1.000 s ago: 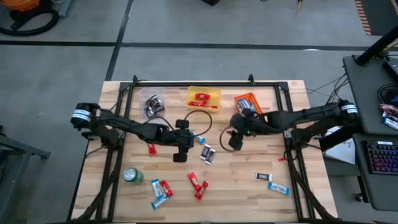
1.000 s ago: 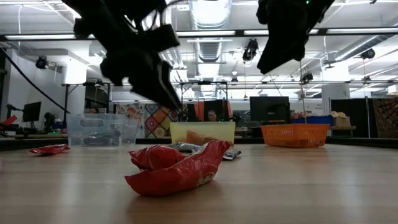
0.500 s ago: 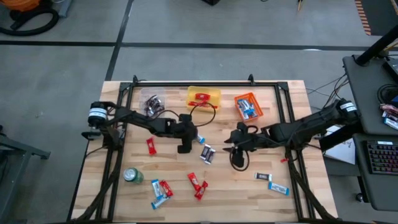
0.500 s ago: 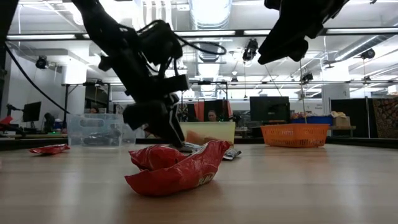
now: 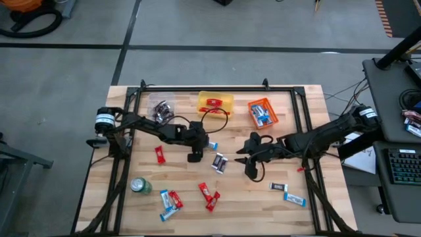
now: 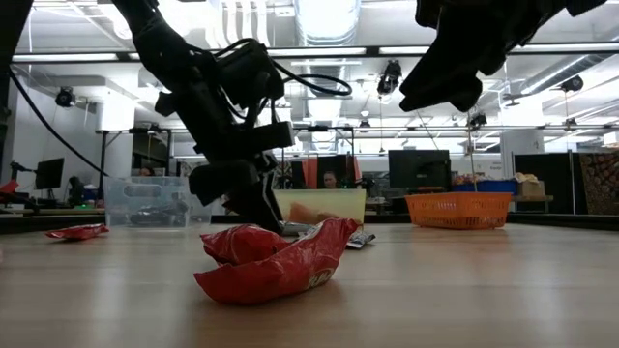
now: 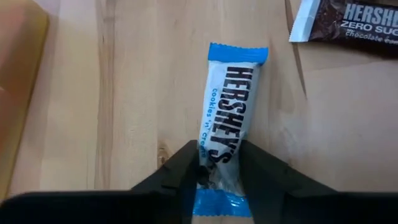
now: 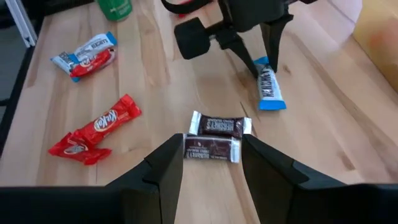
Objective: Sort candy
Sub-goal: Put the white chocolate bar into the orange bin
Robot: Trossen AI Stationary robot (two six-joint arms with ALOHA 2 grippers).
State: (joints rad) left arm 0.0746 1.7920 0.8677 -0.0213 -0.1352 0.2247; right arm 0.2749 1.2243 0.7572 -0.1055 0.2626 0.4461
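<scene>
A blue-and-white wrapped candy bar [image 7: 227, 118] lies flat on the wooden table [image 5: 263, 210], near the middle [image 5: 212, 147]. My left gripper [image 7: 219, 171] has come down on it and closes on its sides; the right wrist view shows this too [image 8: 266, 65]. Two dark brown candy bars [image 8: 214, 138] lie side by side a little nearer. My right gripper [image 8: 211, 162] hovers open above them, touching nothing. In the low view my left gripper [image 6: 253, 205] stands behind a crumpled red wrapper [image 6: 276, 256]. My left gripper pinches the blue-and-white bar by its two long sides [image 7: 214, 163] between its two fingers, close to the bar's end nearest the gripper. The fingers slant down from the table's left. The bar lies flat on the table, pointing away from the gripper.
At the far edge stand a clear bin [image 5: 162, 110], a yellow bin [image 5: 215, 103] and an orange bin [image 5: 262, 112]. A green can [image 5: 140, 186] stands near left. Loose candy lies around: a red bar [image 5: 159, 155], red ones [image 5: 209, 194], mixed ones [image 5: 170, 201], blue-white ones [image 5: 289, 194].
My left gripper has sunk toward the table and gone a little toward its far edge, down onto the blue-and-white bar. My right gripper has gone toward the near edge and tipped upward, coming over the brown bars. No candy has moved.
</scene>
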